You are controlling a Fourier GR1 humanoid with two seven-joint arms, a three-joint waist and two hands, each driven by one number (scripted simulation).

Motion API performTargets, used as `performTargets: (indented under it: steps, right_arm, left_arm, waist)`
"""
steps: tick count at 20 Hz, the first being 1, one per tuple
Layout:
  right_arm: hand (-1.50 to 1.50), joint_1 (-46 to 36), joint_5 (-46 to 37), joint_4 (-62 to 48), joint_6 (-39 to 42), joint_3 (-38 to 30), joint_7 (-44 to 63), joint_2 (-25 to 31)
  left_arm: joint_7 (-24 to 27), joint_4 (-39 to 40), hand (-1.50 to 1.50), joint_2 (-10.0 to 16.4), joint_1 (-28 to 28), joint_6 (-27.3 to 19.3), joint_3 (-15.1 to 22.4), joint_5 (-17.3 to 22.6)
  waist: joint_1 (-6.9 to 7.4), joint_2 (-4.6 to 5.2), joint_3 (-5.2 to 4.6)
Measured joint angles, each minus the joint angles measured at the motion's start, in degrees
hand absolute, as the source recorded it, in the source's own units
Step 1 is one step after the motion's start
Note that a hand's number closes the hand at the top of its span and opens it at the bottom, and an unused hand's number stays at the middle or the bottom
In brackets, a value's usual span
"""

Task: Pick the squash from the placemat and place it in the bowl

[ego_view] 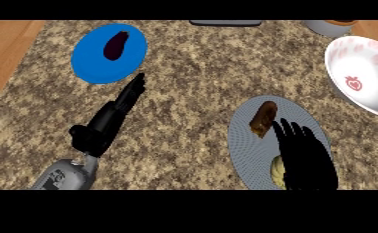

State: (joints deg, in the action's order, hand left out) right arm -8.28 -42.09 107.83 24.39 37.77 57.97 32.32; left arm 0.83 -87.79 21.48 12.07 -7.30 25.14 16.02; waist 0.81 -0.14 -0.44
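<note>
The nearer right hand (304,154), fingers straight and apart, hangs over the placemat (246,144) at lower right; the squash (277,171) peeks out just left of its palm.

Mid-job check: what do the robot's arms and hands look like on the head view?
The left hand and right hand are black with slender fingers. Only the left forearm shows: a rounded grey shell with small dark markings.

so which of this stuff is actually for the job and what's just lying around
For the job: squash, placemat, white bowl, right hand.
Lying about: brown food beside the squash, dark vegetable on blue plate, left hand.
</note>
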Motion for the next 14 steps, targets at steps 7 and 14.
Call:
performTargets:
  steps: [7, 14]
  right_arm:
    - [-1.50, -3.0, 0.4, -2.3, 5.1, 0.4, 4.1, -8.1]
    - [-1.50, -2.3, -5.0, -2.2, 8.3, 2.0, 4.1, -11.1]
  left_arm:
    - [-1.4, -1.6, 0.00, 0.1, -0.3, 0.8, -1.4, 0.6]
    - [-1.8, -1.4, 0.00, -1.2, -0.8, 0.6, -1.6, -1.1]
  waist:
    - [-0.16, 0.04, 0.25]
    - [-0.82, 0.02, 0.36]
